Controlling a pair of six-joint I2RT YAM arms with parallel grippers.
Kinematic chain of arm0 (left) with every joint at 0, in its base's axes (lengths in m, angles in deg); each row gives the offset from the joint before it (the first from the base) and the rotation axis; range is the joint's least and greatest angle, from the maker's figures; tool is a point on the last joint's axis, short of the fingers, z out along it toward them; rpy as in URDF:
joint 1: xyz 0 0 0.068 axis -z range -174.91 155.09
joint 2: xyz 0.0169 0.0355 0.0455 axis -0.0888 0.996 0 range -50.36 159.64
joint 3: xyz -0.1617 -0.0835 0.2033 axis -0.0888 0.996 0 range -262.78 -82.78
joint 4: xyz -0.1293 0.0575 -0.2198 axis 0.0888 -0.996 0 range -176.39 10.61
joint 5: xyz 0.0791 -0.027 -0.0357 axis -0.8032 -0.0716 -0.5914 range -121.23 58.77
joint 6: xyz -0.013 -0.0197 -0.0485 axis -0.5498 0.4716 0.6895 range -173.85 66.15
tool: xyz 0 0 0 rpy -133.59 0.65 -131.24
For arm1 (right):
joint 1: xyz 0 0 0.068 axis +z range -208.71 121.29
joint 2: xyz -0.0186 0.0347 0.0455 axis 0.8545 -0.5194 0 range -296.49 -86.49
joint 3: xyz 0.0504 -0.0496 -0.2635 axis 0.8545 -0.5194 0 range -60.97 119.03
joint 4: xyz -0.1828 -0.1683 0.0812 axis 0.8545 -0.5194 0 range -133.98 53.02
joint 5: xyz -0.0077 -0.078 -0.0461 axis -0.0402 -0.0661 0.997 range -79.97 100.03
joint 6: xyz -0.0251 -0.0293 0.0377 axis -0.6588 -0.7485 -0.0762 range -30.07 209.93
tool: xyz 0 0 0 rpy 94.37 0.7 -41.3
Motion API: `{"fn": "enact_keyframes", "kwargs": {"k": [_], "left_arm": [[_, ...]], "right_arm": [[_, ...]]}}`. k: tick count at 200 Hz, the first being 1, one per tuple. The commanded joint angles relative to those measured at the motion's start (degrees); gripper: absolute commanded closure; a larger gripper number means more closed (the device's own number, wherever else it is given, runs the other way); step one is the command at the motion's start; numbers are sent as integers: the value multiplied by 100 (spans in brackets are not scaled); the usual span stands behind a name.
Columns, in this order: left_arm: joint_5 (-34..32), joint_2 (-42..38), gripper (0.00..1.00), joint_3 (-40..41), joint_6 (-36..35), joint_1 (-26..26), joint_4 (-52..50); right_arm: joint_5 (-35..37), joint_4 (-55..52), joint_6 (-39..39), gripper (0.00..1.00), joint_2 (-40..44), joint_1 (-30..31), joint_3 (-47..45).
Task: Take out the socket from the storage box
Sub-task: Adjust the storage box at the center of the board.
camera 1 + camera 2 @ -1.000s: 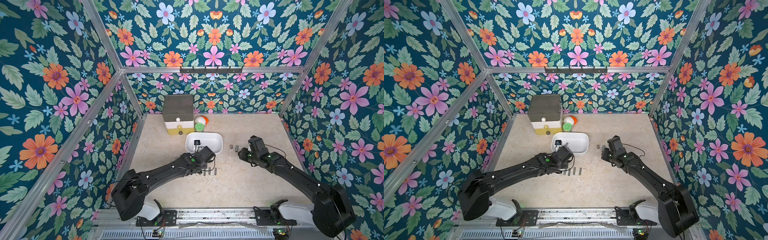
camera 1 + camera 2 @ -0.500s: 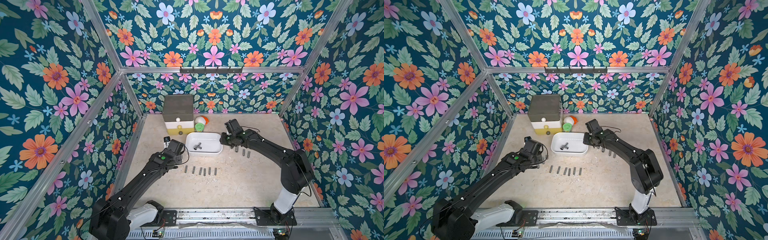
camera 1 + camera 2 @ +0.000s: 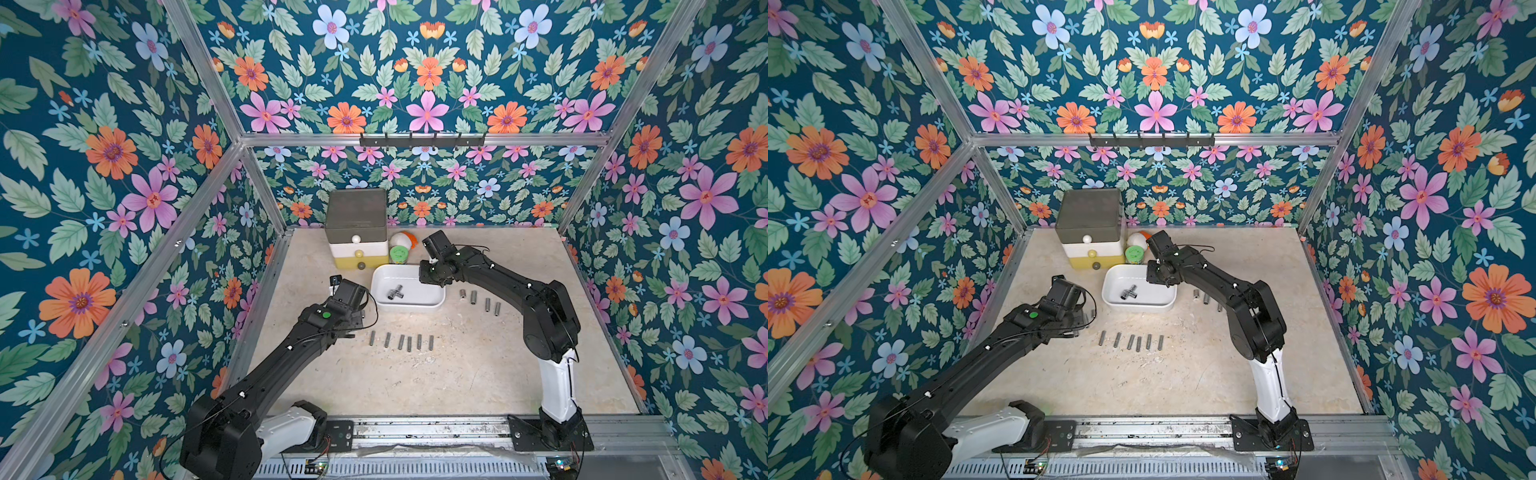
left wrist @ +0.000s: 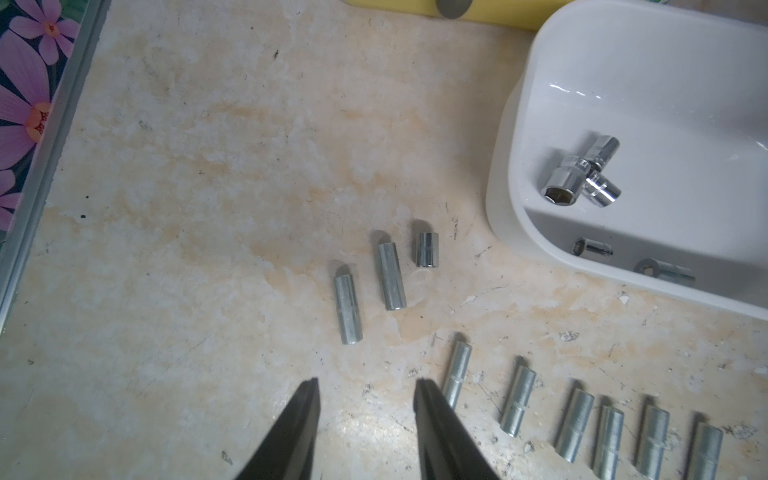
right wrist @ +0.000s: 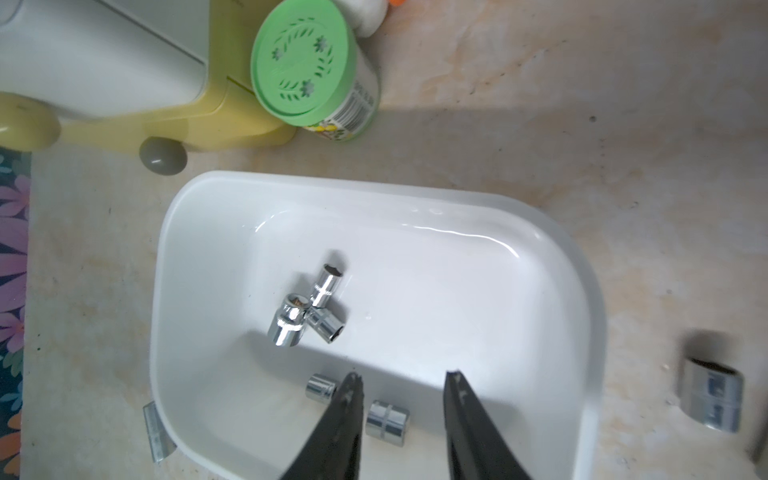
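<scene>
- Right hand (image 5: 404,375): over storage box (image 5: 498,311), jaws narrowly parted, gripping nothing.
- Left hand (image 4: 366,381): above desk (image 4: 208,166), jaws narrowly parted, empty.
- Sockets (image 5: 305,316): three clustered on storage box floor.

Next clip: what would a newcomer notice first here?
The loud floral walls all round, then the white box mid-table with shiny sockets inside. The right gripper hangs open over it, and a neat row of sockets lies on the table nearer the robot.
</scene>
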Motion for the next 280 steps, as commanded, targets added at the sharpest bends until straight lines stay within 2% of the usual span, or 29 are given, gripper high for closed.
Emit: {"fn": "enact_keyframes", "kwargs": {"k": [1, 78, 198, 256, 280], "left_arm": [[-6, -47, 56, -54, -87, -14, -48], [154, -98, 56, -73, -395, -30, 40], [445, -176, 55, 49, -402, -113, 145], [512, -155, 55, 74, -406, -109, 178], [538, -12, 55, 54, -416, -111, 181]], "right_arm": [[-36, -162, -80, 62, -194, 36, 249], [63, -663, -206, 62, -1043, 106, 1325], [332, -1458, -157, 63, -1165, 274, 2431], [1014, -1902, -314, 61, -732, 274, 2257], [1308, -1959, -375, 55, -610, 234, 1915]]}}
